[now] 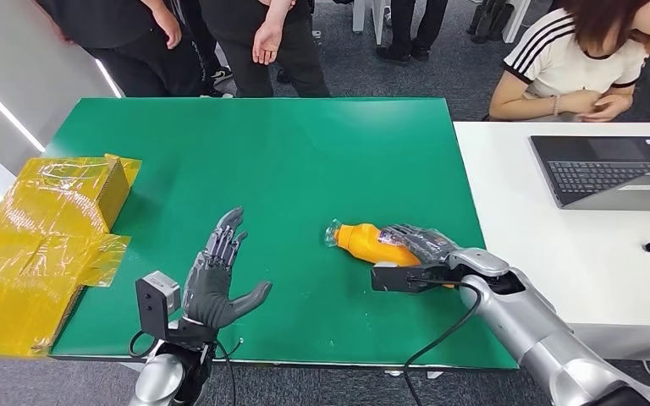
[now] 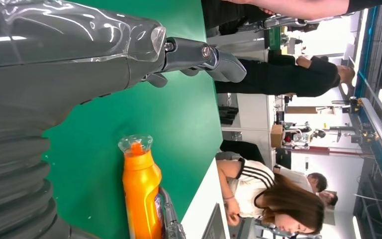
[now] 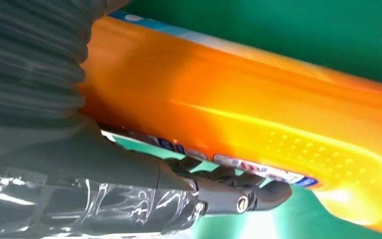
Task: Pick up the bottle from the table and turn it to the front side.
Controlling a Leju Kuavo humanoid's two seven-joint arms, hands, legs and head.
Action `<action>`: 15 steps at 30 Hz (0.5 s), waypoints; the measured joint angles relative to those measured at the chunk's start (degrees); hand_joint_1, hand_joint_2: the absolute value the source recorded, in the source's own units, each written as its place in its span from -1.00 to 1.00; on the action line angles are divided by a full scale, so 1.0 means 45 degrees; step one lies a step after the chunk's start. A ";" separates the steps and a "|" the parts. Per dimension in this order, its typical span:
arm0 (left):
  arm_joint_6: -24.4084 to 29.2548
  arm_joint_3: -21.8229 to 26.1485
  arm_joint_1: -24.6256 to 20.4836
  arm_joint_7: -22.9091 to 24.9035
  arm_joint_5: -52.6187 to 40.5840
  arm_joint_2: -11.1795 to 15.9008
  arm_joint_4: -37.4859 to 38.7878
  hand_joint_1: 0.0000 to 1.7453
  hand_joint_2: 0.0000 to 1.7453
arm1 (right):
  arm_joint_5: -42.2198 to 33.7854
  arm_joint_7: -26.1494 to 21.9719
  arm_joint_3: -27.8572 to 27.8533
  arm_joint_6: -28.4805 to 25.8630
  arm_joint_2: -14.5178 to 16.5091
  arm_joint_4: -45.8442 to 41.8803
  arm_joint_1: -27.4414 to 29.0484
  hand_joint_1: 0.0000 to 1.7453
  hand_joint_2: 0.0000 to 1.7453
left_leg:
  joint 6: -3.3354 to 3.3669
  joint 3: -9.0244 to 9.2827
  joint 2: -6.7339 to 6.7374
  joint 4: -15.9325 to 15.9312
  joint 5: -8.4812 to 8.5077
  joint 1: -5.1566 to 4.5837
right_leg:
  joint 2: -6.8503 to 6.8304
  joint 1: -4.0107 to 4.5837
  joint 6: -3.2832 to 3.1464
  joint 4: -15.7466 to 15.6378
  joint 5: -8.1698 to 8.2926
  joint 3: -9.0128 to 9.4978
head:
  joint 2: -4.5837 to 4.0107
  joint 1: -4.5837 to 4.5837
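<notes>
1. Nearest the camera, the left hand hovers over the near left part of the green counter, palm facing away, fingers spread and holding nothing.
2. To the right of it, the right hand is at the orange bottle, fingers open and nearly straight along its side; the right wrist view shows the fingers along the bottle's label edge.
3. That bottle lies on its side on the near right part of the counter, its clear-capped neck pointing left and slightly far. Whether it rests on the mat or is lifted just off it, I cannot tell.
4. A yellow cardboard box wrapped in tape sits at the left edge of the counter, flaps open.
5. On the white table to the right there is an open laptop.
6. A seated person in a white striped shirt is at the far right, and other people stand beyond the far edge.
</notes>
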 joint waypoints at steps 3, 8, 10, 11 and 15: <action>0.0000 0.0010 0.0074 0.0000 0.0039 -0.0001 -0.0047 -1.00 1.00 | -0.0150 0.0200 0.0058 0.0187 -0.0147 -0.0135 -0.0041 -0.94 1.00 | -0.0001 -0.0001 -0.0001 0.0000 0.0001 -0.0001 | 0.0000 0.0000 0.0000 0.0002 0.0000 0.0002 | 0.0000 0.0000; 0.0000 0.0030 0.0089 0.0056 0.0144 -0.0004 -0.0060 -1.00 1.00 | -0.0374 0.0367 0.0142 0.0515 -0.0233 -0.0120 -0.0283 0.90 1.00 | 0.0000 -0.0003 -0.0001 0.0001 0.0001 -0.0002 | -0.0002 -0.0001 0.0000 0.0001 0.0001 0.0003 | 0.0002 0.0001; -0.0001 0.0043 0.0086 0.0086 0.0211 -0.0004 -0.0060 -1.00 1.00 | -0.0375 0.0407 0.0176 0.0503 -0.0227 -0.0100 -0.0309 0.94 1.00 | 0.0000 -0.0005 -0.0003 0.0001 0.0001 -0.0002 | -0.0004 -0.0001 0.0000 0.0001 0.0001 0.0003 | 0.0002 0.0001; -0.0004 0.0047 0.0086 0.0110 0.0256 -0.0004 -0.0060 -1.00 1.00 | -0.0375 0.0415 0.0196 0.0495 -0.0220 -0.0083 -0.0327 0.91 1.00 | 0.0000 -0.0005 -0.0003 0.0001 0.0001 -0.0003 | -0.0004 -0.0001 0.0000 0.0001 0.0001 0.0003 | 0.0001 0.0001; -0.0058 0.0083 0.0104 0.0164 0.0468 -0.0004 -0.0060 -1.00 1.00 | -0.0402 0.0376 0.0265 0.0575 -0.0199 0.0029 -0.0449 0.99 1.00 | 0.0000 -0.0005 -0.0003 0.0000 0.0000 -0.0002 | -0.0004 -0.0001 0.0001 0.0001 0.0001 0.0002 | 0.0000 -0.0001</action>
